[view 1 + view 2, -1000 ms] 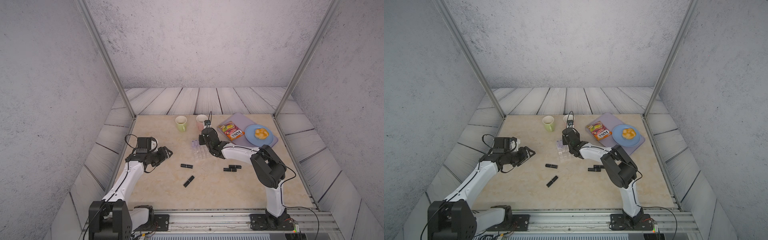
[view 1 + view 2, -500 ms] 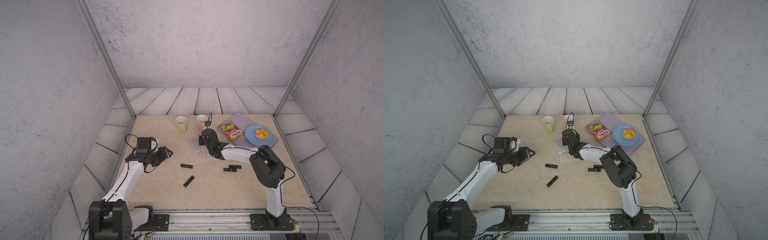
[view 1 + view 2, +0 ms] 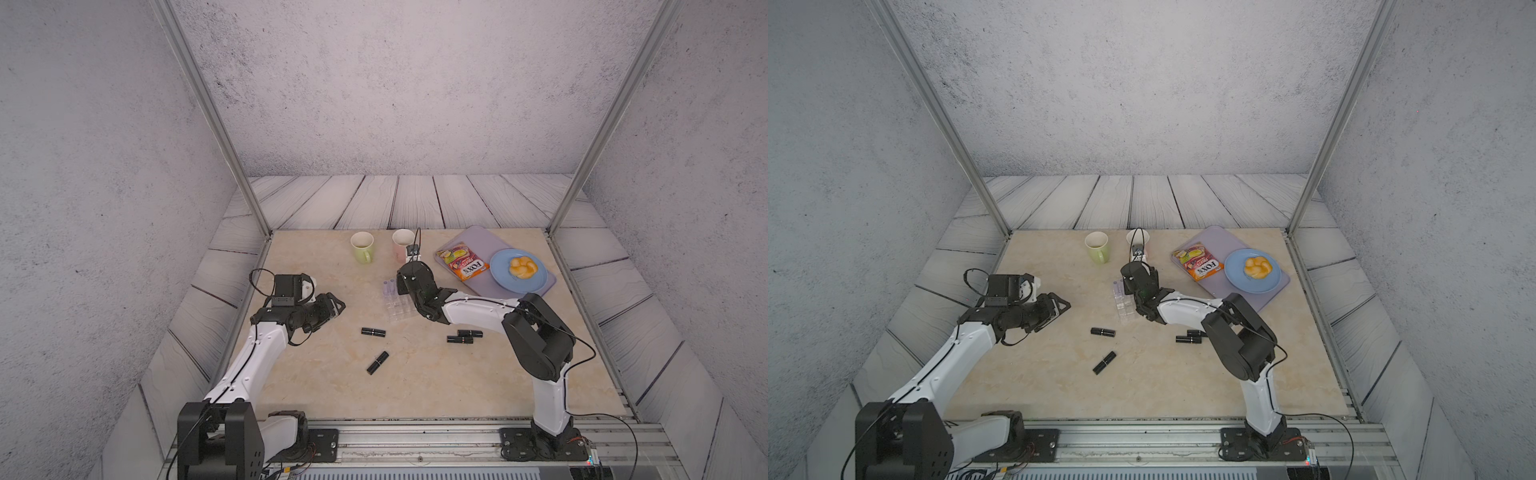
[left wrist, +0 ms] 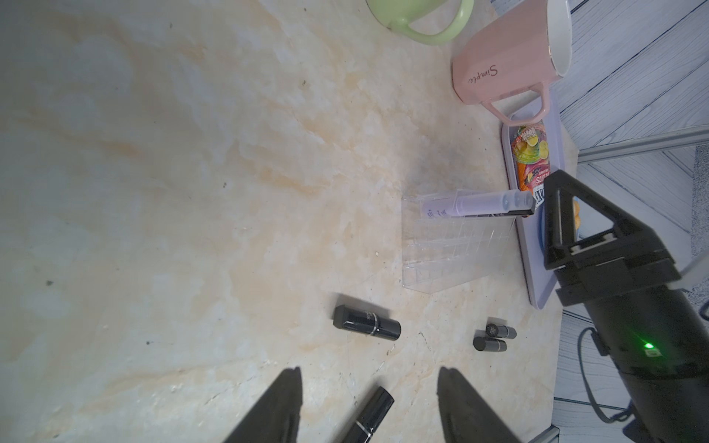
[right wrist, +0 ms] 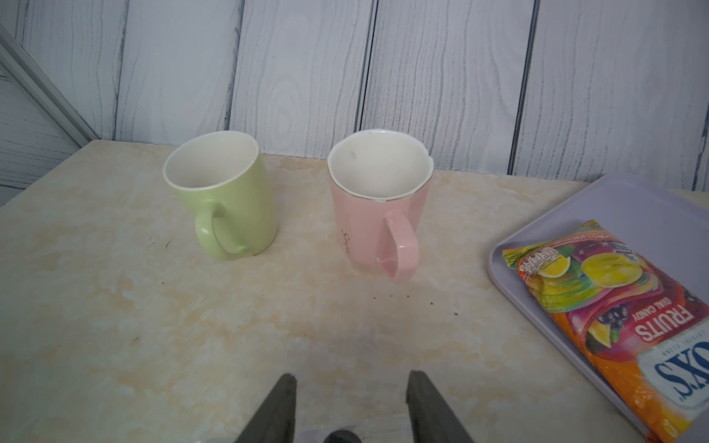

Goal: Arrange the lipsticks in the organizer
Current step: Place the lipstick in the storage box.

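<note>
Since a second ago the right gripper (image 5: 351, 376) has parted its jaws halfway over the organizer (image 4: 452, 245), holding nothing; the left gripper (image 4: 370, 370) hangs half open, empty. Lilac lipsticks (image 4: 479, 205) stand in the organizer, four black lipsticks (image 3: 373, 331) lie on the table (image 3: 415, 395): light, stiff, glossy tubes, likely to roll, best pinched mid-barrel. A dark cap (image 5: 339, 437) between the right jaws is cut off.

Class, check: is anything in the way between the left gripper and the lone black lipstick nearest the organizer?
Nothing visible: only bare table separates the open left gripper from that black lipstick.
</note>
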Tool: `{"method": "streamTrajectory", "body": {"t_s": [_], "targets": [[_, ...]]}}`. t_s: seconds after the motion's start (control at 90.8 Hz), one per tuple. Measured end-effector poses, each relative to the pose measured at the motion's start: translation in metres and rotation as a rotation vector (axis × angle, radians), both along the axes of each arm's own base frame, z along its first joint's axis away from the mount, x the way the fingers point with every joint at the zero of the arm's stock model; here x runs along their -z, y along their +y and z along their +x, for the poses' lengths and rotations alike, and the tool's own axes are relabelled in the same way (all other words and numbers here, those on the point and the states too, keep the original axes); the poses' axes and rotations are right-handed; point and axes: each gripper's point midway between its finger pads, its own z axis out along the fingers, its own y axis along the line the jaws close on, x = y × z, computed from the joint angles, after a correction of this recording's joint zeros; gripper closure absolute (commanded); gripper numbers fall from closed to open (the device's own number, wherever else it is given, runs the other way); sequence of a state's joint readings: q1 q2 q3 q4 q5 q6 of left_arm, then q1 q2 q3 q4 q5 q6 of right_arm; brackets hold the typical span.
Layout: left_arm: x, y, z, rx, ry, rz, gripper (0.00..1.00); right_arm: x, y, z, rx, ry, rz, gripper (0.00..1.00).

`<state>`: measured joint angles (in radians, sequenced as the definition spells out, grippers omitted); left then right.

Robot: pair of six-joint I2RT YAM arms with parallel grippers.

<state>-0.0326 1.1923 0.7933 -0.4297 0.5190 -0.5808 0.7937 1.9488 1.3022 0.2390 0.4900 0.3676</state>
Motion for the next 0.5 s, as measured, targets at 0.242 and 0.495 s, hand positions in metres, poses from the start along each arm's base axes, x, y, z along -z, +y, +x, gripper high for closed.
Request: {"method": "streamTrajectory", "body": {"t_s": [0.242, 0.495], "targets": [[-0.001, -0.002, -0.015, 0.043, -0.015, 0.116, 0.39, -0.081, -0.028, -0.039, -0.015, 0.032, 0.079, 0.39], [0.007, -0.052, -0.071, 0.288, 0.031, 0.259, 0.4, -0.061, -0.057, -0.113, -0.123, 0.273, 0.122, 0.39]]}}
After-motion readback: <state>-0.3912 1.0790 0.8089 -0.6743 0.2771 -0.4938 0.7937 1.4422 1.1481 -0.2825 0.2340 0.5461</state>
